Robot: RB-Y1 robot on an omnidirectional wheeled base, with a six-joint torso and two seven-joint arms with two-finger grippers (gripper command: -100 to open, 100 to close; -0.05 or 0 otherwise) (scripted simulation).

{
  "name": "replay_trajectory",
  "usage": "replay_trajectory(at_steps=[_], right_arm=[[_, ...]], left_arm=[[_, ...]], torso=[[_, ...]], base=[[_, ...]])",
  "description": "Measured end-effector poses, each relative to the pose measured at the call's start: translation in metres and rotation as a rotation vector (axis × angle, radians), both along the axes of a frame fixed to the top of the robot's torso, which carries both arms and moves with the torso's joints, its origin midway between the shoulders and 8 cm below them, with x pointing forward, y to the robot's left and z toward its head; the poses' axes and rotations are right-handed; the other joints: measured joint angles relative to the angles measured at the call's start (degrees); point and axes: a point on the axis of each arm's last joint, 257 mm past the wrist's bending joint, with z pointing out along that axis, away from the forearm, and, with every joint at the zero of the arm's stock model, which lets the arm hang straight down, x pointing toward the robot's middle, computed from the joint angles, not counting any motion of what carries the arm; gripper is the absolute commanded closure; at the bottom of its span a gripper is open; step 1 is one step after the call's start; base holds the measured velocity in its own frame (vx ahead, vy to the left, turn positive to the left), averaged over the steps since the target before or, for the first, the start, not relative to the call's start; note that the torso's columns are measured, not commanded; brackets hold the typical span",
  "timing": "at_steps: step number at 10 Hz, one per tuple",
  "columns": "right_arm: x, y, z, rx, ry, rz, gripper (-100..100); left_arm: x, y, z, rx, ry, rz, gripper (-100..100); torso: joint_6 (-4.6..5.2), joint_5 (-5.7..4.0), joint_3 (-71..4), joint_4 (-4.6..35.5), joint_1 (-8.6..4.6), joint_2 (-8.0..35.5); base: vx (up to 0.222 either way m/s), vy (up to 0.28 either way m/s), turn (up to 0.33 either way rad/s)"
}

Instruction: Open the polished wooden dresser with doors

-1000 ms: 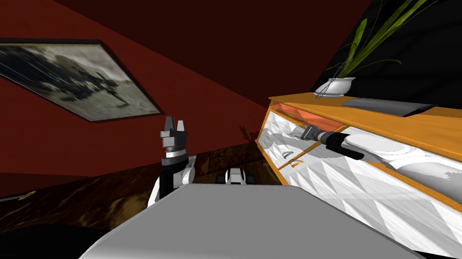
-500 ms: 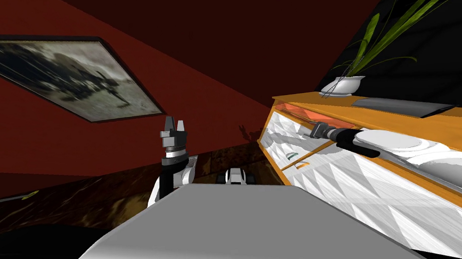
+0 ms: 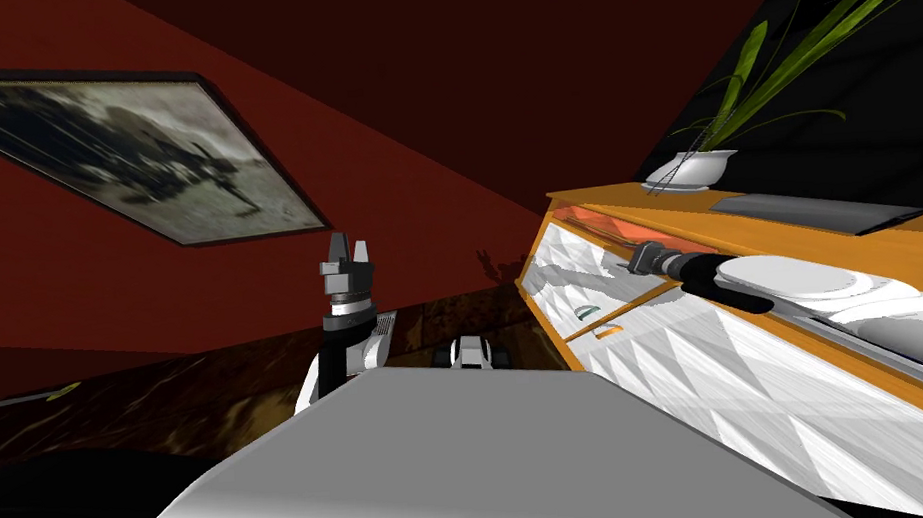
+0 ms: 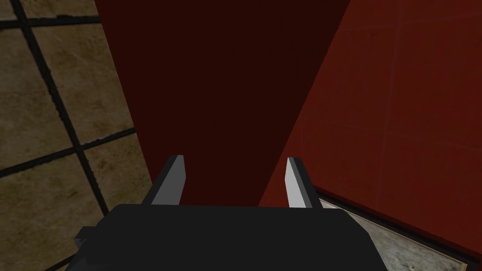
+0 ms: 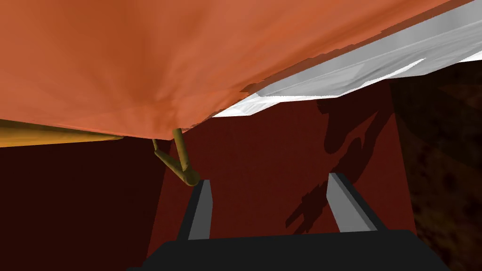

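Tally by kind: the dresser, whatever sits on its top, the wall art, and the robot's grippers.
Dresser: 1
Potted plant: 1
Dark flat slab: 1
Framed picture: 1
Grippers: 2 (left gripper, right gripper)
Total: 6

Dresser (image 3: 737,374): orange wood frame, white faceted fronts, at right; top front perhaps ajar

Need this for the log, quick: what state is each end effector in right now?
Left end effector: open, empty.
Right end effector: open, empty; tan handle just outside one finger.
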Motion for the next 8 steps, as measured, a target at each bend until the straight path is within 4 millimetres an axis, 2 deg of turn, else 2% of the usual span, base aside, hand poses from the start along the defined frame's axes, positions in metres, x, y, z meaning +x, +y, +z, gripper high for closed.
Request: replay_trajectory(at_steps=[2, 3, 6, 8], right_arm=[[-0.007, 0.002, -0.018, 0.017, 0.022, -0.003, -100], [-0.009, 0.003, -0.022, 0.019, 0.028, -0.003, 100], [-0.008, 0.003, -0.02, 0.02, 0.027, -0.001, 100], [-0.007, 0.004, -0.018, 0.02, 0.026, 0.001, 100]], left_arm=[[0.0, 0.0, 0.0, 0.0, 0.0, 0.0, 0], [0.0, 0.0, 0.0, 0.0, 0.0, 0.0, 0], [0.0, 0.0, 0.0, 0.0, 0.0, 0.0, 0], [0.0, 0.0, 0.0, 0.0, 0.0, 0.0, 0]], torso=[[-0.19, -0.21, -0.14, -0.26, 0.04, -0.31], [-0.21, -0.35, -0.22, -0.39, 0.0, -0.37], [-0.01, -0.36, 0.09, -0.37, 0.44, 0.03], [0.0, -0.45, 0.11, -0.37, 0.21, 0.07]], base=[[0.051, -0.015, 0.033], [-0.006, 0.003, -0.008], [-0.031, 0.145, -0.015], [-0.043, 0.212, -0.013]])
